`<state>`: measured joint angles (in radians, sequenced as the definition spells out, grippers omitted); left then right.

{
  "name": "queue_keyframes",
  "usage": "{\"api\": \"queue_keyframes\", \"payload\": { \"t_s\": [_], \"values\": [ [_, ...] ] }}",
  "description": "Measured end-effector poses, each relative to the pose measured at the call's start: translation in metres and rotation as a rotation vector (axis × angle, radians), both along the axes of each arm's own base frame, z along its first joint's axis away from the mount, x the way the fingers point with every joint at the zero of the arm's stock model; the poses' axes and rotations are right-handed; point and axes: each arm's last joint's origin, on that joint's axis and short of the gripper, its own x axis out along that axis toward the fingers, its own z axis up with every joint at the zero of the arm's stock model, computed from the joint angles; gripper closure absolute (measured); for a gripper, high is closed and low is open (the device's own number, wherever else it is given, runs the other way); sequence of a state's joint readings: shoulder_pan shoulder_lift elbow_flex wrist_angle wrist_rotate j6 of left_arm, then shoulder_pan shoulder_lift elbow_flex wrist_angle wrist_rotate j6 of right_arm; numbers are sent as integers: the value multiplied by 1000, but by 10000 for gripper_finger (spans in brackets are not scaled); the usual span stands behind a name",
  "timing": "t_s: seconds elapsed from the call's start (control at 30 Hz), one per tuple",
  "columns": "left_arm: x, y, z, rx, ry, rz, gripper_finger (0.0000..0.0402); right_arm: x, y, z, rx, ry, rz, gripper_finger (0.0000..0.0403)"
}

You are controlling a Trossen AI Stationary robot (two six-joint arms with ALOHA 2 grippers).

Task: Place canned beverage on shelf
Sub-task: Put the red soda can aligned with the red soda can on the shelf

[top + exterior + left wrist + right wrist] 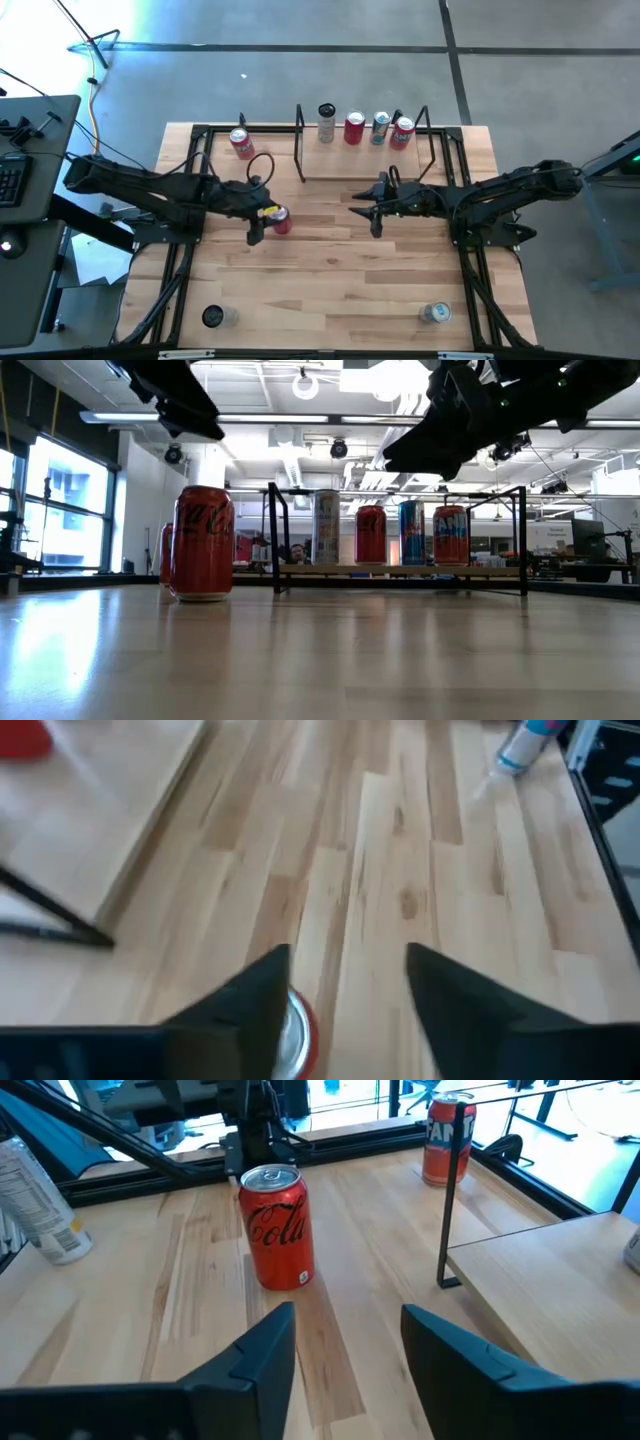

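At the far left of the table, a red can (241, 143) stands outside the shelf's frame. Near the front left corner a dark-topped can (213, 317) stands alone. The left gripper (262, 218) hangs over the middle of the table with its fingers parted and nothing between them; the red Coca-Cola can (281, 220) stands upright on the tabletop just beside those fingers, free of them, and the left wrist view shows its silver top (293, 1035) beside one finger. In the low view this can (202, 543) stands in front of the shelf and to its left.

The shelf (366, 163), a light board within thin black rods, sits at the back centre and carries four upright cans: a tall pale one (326, 123), a red one (354, 128), a blue one (380, 127) and a red-and-white one (402, 132).

The right gripper (364, 205) hovers near the shelf's front edge, jaws apart and empty, facing the Coca-Cola can. A pale can (435, 313) stands near the front right corner.
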<state>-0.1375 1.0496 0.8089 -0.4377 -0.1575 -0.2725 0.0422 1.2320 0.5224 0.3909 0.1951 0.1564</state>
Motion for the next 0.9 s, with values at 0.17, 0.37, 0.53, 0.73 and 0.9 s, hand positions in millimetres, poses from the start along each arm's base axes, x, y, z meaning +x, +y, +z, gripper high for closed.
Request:
{"api": "queue_keyframes", "payload": {
  "t_s": [0.17, 0.37, 0.53, 0.73, 0.9],
  "values": [
    [-6, 2, -3, -23, 93, 41, 116, 0, 0, -1, 0, 6, 0, 224],
    [-4, 3, -7, -44, 119, 47, 79, 0, 0, -1, 20, 2, -7, 224],
    [3, 3, -18, -43, 186, 61, 79, 0, 0, -1, 22, 2, -7, 224],
    [15, 10, -34, -14, 265, 107, 75, 0, 0, -1, 28, 8, -5, 224],
    [22, 12, -40, 10, 284, 113, 75, 0, 0, -1, 27, 9, -4, 224]
  ]
}}
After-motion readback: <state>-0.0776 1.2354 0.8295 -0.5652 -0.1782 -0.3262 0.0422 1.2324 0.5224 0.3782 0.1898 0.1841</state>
